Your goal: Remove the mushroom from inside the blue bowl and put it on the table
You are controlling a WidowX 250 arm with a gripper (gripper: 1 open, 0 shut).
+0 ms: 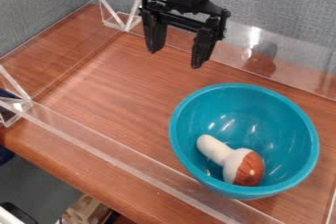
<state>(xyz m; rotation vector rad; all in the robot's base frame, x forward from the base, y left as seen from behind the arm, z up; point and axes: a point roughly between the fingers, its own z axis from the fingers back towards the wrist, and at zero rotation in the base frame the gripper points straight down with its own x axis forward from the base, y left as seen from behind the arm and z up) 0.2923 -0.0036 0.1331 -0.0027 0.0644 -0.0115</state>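
A teal-blue bowl [246, 138] sits on the wooden table [112, 81] at the lower right. Inside it lies the mushroom [233, 160] on its side, reddish-brown cap toward the front, cream stem pointing back-left. My black gripper [178, 47] hangs at the back of the table, pointing down, well above and behind the bowl. Its two fingers stand wide apart with nothing between them.
Low clear acrylic walls [79, 135] edge the tabletop on the front, left and back. A grey panel rises behind the table. Bare wood stretches left of the bowl and under the gripper.
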